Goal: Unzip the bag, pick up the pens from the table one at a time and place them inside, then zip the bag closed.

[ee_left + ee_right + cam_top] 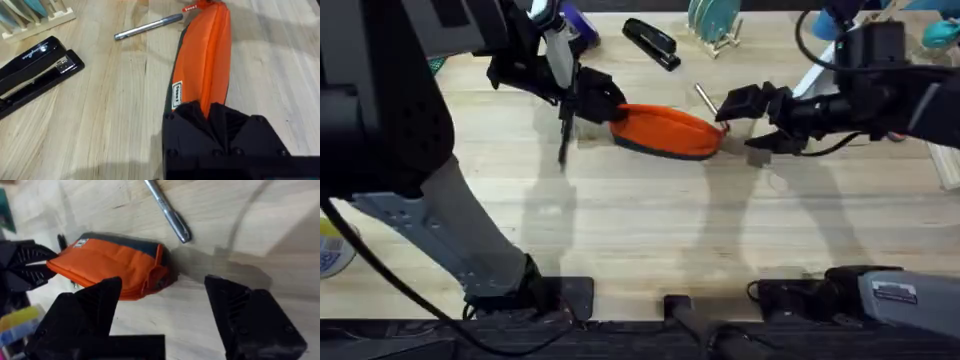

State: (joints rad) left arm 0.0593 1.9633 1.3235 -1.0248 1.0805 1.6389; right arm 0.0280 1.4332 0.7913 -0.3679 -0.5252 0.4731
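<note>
The orange bag (665, 130) with its dark base lies mid-table, its zip line running along the top (207, 60). My left gripper (603, 103) is shut on the bag's left end, its black fingers (215, 130) pinching the fabric. My right gripper (740, 130) stands open just off the bag's right end, with nothing between its fingers (100, 300). A silvery pen (705, 97) lies on the table (640, 230) beyond that end (167, 207). A dark rod hangs from my left gripper by the bag's left end.
A black stapler (650, 42) lies at the back, left of a wooden rack with teal plates (712, 22). A blue object (582, 25) sits behind my left arm. Bare wood stretches in front of the bag.
</note>
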